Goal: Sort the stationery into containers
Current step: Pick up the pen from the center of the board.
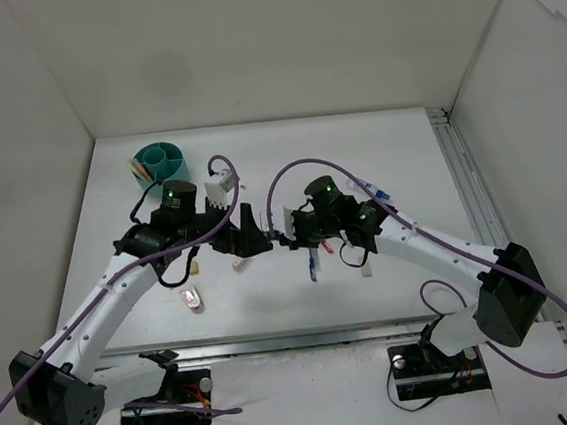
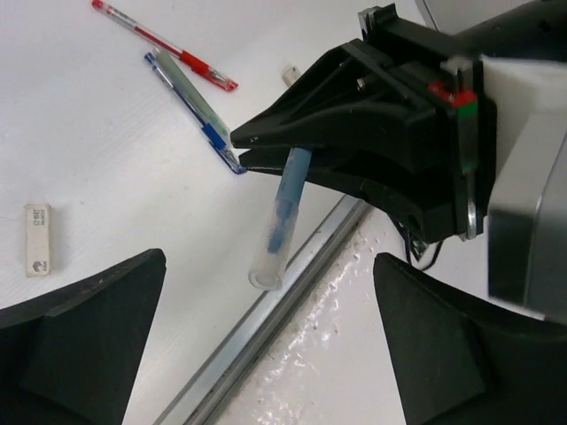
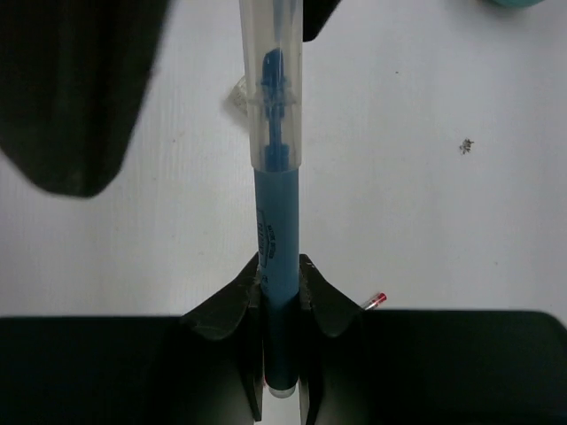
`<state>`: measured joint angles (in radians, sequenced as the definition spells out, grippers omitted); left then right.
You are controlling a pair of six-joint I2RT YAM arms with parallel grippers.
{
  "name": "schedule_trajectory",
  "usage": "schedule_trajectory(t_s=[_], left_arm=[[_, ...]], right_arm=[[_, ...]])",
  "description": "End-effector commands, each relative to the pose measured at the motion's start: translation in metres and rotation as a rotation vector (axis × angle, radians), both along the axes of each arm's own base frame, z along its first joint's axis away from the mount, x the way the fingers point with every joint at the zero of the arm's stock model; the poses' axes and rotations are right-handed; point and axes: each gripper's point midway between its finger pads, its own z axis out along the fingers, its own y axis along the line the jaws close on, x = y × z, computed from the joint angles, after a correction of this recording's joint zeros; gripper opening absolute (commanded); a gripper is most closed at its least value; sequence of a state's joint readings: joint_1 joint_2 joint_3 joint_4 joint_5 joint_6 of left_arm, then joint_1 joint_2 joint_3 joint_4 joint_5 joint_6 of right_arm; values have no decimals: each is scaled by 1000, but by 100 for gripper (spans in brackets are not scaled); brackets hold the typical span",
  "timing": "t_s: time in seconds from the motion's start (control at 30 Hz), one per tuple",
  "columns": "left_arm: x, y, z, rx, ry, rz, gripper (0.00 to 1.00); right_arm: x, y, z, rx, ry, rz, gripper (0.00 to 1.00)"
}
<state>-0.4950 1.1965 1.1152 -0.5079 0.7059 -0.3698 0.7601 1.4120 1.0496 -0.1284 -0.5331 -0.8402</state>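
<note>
Mid-frame, the right jaws clamp the blue-white tube [image 3: 276,221] by its blue end, with the clear cap pointing toward the left jaws, which are spread wide and empty. Best to close squarely on that cap before releasing; the teal cup [image 1: 181,168] sits upper left.

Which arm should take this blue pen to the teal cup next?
Probably left. The teal cup stands far left beside that arm, and the left gripper is open at the capped end of the blue pen. The right gripper holds the pen but sits farther from the cup.
</note>
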Motion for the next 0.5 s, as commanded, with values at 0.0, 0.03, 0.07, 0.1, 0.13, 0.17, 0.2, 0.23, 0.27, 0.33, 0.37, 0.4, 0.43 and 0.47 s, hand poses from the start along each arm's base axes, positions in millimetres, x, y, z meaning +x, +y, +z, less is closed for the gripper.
schedule_trajectory(t_s=[0.0,0.03,0.07,0.1,0.13,0.17,0.2,0.23,0.27,0.33,0.37,0.4,0.43,0.47], left_arm=[[22,-5,39,-120,-204,86,100],[28,-5,46,-144,-244,112,100],[33,0,49,-145,-269,159,100],[36,2,41,-143,-259,194,100],[42,2,47,-167,-288,219,100],[48,5,49,-172,-306,263,100],[54,9,43,-166,-305,307,100],[60,9,50,-197,-320,342,99],[67,14,50,-200,-338,395,97],[74,14,63,-273,-370,440,97],[76,17,62,-287,-370,469,97],[80,20,66,-310,-386,489,98],[82,19,78,-361,-408,500,98],[85,22,78,-373,-412,518,98]], right_arm=[[24,20,58,194,-16,-169,0],[28,20,59,211,-8,-209,0],[39,18,64,244,-26,-278,0],[40,18,67,287,15,-340,0],[46,20,78,348,5,-378,0],[46,19,76,371,21,-396,0],[43,20,80,415,55,-416,0],[45,24,91,475,50,-417,0],[39,24,88,497,83,-425,0],[40,23,92,549,91,-450,0],[40,23,94,564,100,-454,0],[39,23,96,572,106,-451,0],[38,24,97,580,112,-449,0],[36,26,97,585,126,-451,0]])
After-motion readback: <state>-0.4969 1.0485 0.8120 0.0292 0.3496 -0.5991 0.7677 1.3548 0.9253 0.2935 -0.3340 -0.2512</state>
